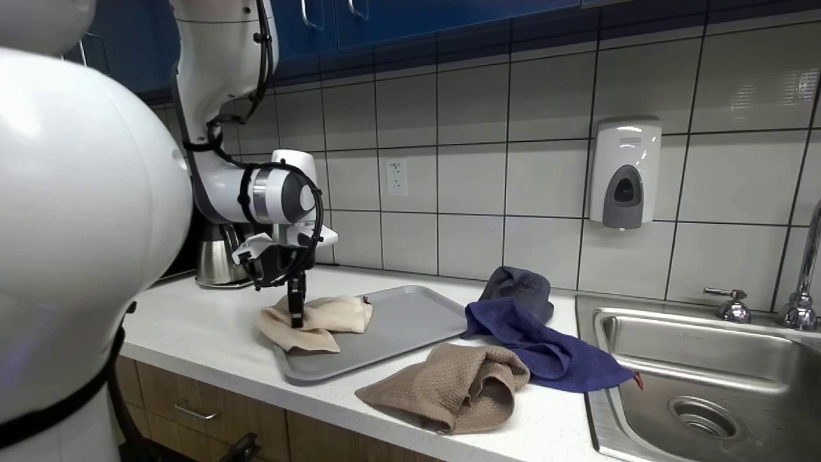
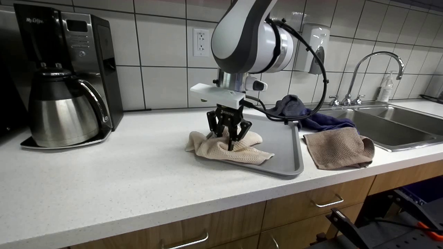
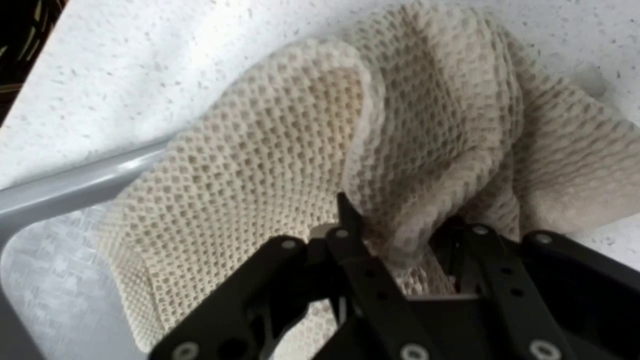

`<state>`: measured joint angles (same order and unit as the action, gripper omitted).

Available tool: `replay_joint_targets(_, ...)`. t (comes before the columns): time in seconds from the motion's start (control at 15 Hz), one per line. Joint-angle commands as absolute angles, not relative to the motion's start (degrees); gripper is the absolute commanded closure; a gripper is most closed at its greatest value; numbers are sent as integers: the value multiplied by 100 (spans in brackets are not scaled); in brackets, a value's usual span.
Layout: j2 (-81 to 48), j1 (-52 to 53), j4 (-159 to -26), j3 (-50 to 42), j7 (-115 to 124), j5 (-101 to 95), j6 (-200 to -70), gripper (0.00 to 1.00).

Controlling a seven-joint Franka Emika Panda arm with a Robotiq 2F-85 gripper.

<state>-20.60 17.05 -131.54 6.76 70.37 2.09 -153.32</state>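
Straddling a fold of beige cloth (image 3: 280, 160) overhanging a gray tray (image 1: 404, 321), the pincer (image 3: 397, 220) stands partly spread; whether it grips is unclear.

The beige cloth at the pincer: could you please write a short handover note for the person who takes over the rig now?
Pincer: down at the beige cloth, a fold between its fingers; whether it grips firmly, I cannot tell.
Where: the beige cloth lies partly on the grey tray, partly past its edge, over the counter. The brown cloth is beside the tray; the purple-blue cloth and dark grey cloth lie on its sink side.
Done: the fingers stand around the fold.
Left, in my judgement: check the grip, then probably lift; the cloth is not yet raised clear.
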Motion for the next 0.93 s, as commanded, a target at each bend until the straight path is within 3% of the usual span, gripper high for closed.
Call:
replay_joint_targets(0.0,-1981,1667,-13248,728,6792,423,-15435,89)
replay_joint_targets(0.13,-1962,1667,-13261,727,6773,440,-15432,100)
replay_joint_targets(0.87,-1352,1751,-13394,674,6837,266,-15249,99)
